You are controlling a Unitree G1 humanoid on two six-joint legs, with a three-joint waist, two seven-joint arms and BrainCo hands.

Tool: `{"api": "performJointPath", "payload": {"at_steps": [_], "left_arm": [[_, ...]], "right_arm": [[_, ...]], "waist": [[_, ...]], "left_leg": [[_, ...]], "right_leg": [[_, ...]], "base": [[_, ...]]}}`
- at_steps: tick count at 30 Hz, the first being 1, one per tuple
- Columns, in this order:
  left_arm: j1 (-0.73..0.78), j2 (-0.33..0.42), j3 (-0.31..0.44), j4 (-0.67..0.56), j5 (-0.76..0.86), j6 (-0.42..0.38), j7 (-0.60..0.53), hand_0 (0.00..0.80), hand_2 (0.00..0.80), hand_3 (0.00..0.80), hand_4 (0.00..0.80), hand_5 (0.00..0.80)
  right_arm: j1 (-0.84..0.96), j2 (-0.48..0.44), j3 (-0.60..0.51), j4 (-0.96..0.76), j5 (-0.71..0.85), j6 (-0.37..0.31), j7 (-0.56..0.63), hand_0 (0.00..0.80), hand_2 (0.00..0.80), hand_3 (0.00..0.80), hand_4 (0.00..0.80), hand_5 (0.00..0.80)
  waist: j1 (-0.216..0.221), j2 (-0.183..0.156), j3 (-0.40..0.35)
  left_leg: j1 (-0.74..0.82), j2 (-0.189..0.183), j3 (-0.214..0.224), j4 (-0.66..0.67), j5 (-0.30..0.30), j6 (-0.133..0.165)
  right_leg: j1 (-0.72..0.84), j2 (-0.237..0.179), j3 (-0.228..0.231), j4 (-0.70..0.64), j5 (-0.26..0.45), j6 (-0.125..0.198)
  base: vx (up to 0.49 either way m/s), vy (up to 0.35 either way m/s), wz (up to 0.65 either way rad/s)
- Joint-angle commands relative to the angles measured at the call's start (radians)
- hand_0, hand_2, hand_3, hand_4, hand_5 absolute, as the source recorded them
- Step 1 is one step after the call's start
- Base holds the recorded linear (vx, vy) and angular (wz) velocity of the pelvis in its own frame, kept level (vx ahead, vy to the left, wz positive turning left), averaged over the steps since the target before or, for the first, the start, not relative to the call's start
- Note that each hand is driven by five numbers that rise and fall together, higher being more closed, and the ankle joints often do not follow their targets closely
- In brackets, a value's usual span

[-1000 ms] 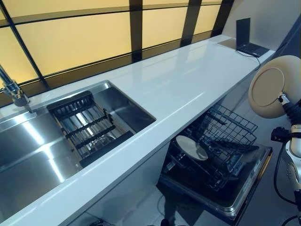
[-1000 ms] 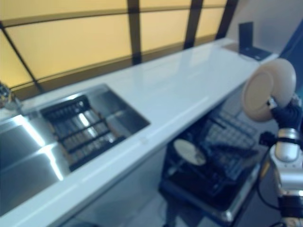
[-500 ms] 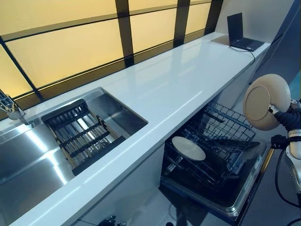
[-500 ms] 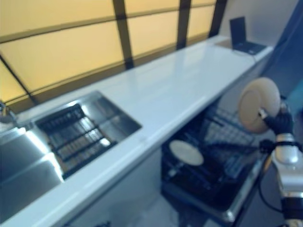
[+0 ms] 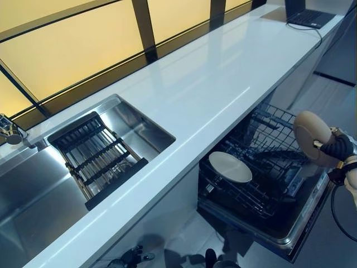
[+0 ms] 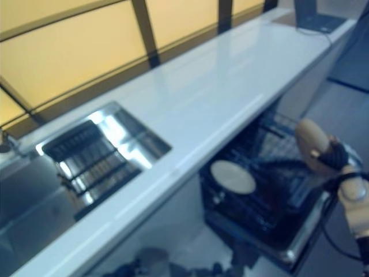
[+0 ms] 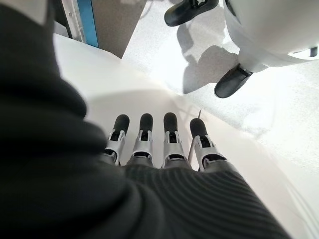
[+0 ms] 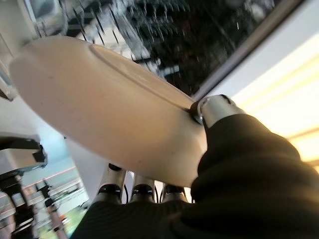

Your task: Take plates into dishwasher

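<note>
My right hand [image 5: 338, 149] is shut on a beige plate [image 5: 310, 135], held on edge above the right end of the pulled-out dishwasher rack [image 5: 262, 167]. In the right wrist view the thumb [image 8: 215, 110] presses the plate [image 8: 99, 104] against the fingers behind it. A second pale plate [image 5: 230, 167] lies tilted in the rack's left part, under the counter edge. My left hand [image 7: 154, 149] shows at the bottom edge of the eye views, fingers straight, holding nothing, pointing at the floor.
A long white counter [image 5: 212, 89] runs above the dishwasher. A steel sink [image 5: 33, 184] with a black drying rack [image 5: 95, 156] is at the left. A laptop [image 5: 308, 17] sits at the counter's far end. The open dishwasher door [image 5: 304, 218] juts out below the rack.
The camera has tilted down. My right hand has lowered the plate from about counter height to just above the rack's right end.
</note>
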Motion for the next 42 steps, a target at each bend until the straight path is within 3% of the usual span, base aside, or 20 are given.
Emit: {"api": "performJointPath", "payload": {"at_steps": [1, 9, 22, 35, 42], "left_arm": [[-0.041, 0.056, -0.006, 0.008, 0.023, -0.017, -0.006, 0.000, 0.000, 0.000, 0.000, 0.000], [-0.056, 0.076, -0.023, -0.030, 0.028, 0.003, -0.016, 0.000, 0.000, 0.000, 0.000, 0.000], [-0.082, 0.112, -0.046, -0.080, 0.001, 0.029, -0.027, 0.000, 0.000, 0.000, 0.000, 0.000], [-0.098, 0.117, -0.050, -0.089, 0.002, 0.030, -0.028, 0.000, 0.000, 0.000, 0.000, 0.000], [-0.111, 0.113, -0.057, -0.094, 0.002, 0.033, -0.026, 0.000, 0.000, 0.000, 0.000, 0.000]], "right_arm": [[-0.151, -0.023, 0.054, 0.057, -0.066, -0.053, 0.001, 0.800, 0.800, 0.800, 0.800, 0.800], [-0.218, -0.113, 0.132, 0.090, -0.195, -0.108, 0.033, 0.800, 0.800, 0.800, 0.800, 0.800], [-0.397, -0.246, 0.254, 0.200, -0.273, -0.082, 0.031, 0.800, 0.800, 0.800, 0.800, 0.800], [-0.460, -0.231, 0.288, 0.201, -0.219, -0.062, 0.087, 0.800, 0.800, 0.800, 0.800, 0.800], [-0.486, -0.180, 0.289, 0.210, -0.146, 0.019, 0.144, 0.800, 0.800, 0.800, 0.800, 0.800]], "waist": [[0.008, -0.105, 0.012], [0.021, -0.103, 0.041], [0.045, -0.099, 0.081], [0.061, -0.104, 0.101], [0.066, -0.105, 0.113]], "left_leg": [[0.014, -0.019, 0.007, -0.005, -0.062, 0.017], [-0.009, -0.020, -0.007, -0.005, -0.048, 0.009], [-0.057, -0.019, -0.034, -0.005, -0.024, 0.004], [-0.076, -0.016, -0.043, -0.005, -0.018, 0.000], [-0.081, -0.017, -0.046, -0.005, -0.017, 0.000]], "right_leg": [[0.021, 0.007, 0.025, 0.002, -0.083, 0.007], [0.002, 0.003, 0.013, 0.002, -0.079, 0.006], [-0.035, -0.001, -0.005, 0.007, -0.079, -0.006], [-0.051, -0.003, -0.031, 0.014, -0.086, -0.008], [-0.052, -0.004, -0.037, 0.013, -0.085, -0.009]], "base": [[-0.015, -0.011, 0.04], [-0.008, -0.027, 0.07], [0.000, -0.031, 0.03], [0.004, -0.009, 0.04], [0.000, 0.000, 0.00]]}}
